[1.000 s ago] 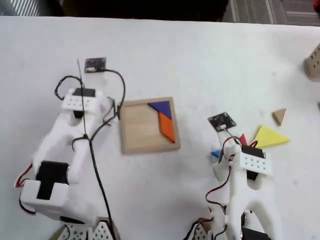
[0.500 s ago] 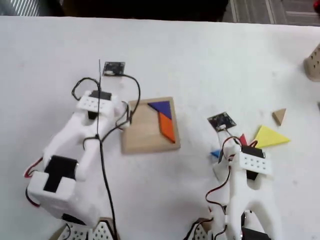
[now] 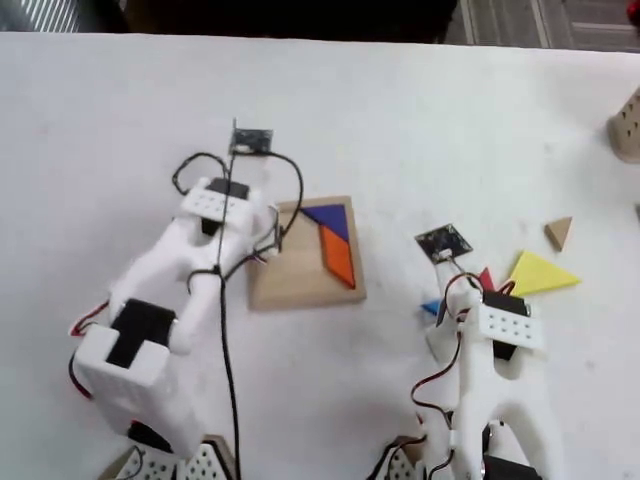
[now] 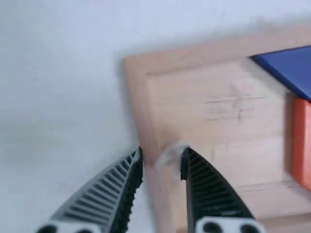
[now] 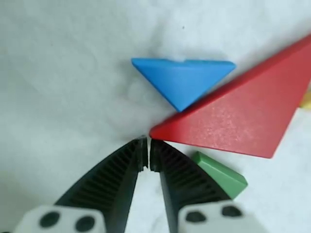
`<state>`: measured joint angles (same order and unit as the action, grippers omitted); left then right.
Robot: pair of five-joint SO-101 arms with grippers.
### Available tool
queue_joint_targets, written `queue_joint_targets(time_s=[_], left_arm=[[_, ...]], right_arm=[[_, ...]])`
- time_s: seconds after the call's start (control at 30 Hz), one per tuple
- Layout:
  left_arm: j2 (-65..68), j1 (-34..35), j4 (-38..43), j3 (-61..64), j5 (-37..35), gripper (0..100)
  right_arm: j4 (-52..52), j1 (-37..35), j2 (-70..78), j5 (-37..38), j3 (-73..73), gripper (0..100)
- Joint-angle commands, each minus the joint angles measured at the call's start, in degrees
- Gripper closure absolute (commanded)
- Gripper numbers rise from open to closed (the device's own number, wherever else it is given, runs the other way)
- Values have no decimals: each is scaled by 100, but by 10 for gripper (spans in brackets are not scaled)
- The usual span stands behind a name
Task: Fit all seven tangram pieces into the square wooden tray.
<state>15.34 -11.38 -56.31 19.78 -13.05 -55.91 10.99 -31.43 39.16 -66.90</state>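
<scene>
wrist views: the left claw [image 4: 162,155] is a little open, one finger on each side of the wooden tray [image 4: 138,97] edge, not pinching it; the right claw [image 5: 148,154] is almost closed and empty, just beside the red triangle [image 5: 228,121]; the dark blue triangle [image 3: 325,215] and orange piece [image 3: 338,255] lie in the tray; i think five are left.

The tray [image 4: 139,97] is pale, matt, grainy wood; the red triangle [image 5: 233,119] looks smooth and faintly glossy; the table [image 3: 420,110] is matt white.
</scene>
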Motion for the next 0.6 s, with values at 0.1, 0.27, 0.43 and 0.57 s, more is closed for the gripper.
queue_joint_targets(time_s=[0.1, 0.27, 0.43, 0.57], left_arm=[[-31, -884, 0, -132, -18, 970], [-31, -1244, -9, -88, -18, 970], [-31, -1244, -18, -88, -9, 968], [-31, -1068, -44, -132, -9, 937]], right_arm=[[101, -40, -84, 62, 26, 981], [101, -48, -84, 62, 26, 981], [101, -57, -84, 62, 26, 981], [101, -66, -84, 62, 26, 981]])
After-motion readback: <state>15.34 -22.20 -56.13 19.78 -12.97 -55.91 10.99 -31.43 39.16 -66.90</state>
